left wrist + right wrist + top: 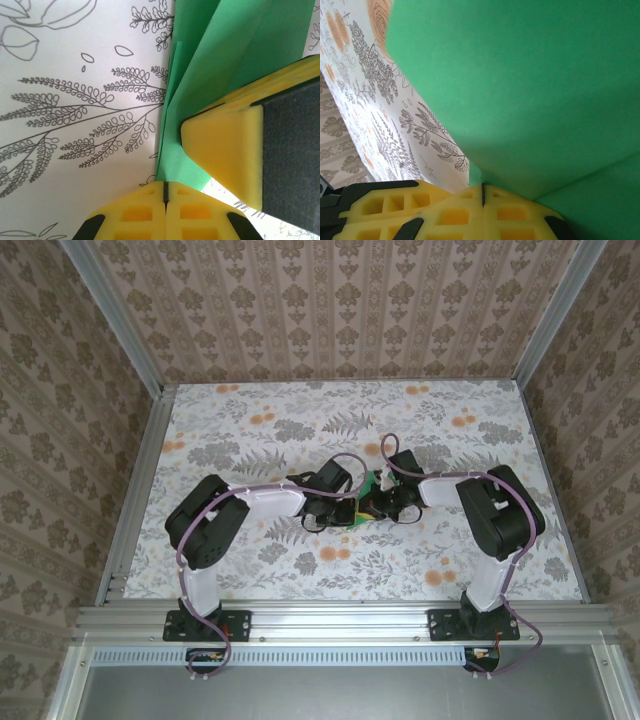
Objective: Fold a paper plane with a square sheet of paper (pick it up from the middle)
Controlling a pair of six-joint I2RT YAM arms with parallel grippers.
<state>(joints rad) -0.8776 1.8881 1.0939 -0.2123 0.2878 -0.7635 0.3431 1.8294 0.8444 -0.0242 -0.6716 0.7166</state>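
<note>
The green sheet of paper (pixel 369 481) is folded into layered flaps and sits between both grippers at the middle of the table. My left gripper (pixel 356 512) is shut, and in the left wrist view its jaws (pixel 165 186) pinch the lower edge of the folded paper (pixel 220 60). A yellow finger of the right gripper (pixel 225 145) presses on the same paper beside it. My right gripper (pixel 374 504) is shut too, and the paper (pixel 520 85) runs into its closed seam (pixel 482 190). The arms hide the paper's outline from above.
The floral tabletop (pixel 330 420) lies all round the two wrists. Aluminium rails (pixel 340 615) edge the near side, and patterned walls (pixel 330 300) close in the back and sides. Purple cables (pixel 390 455) loop over both wrists.
</note>
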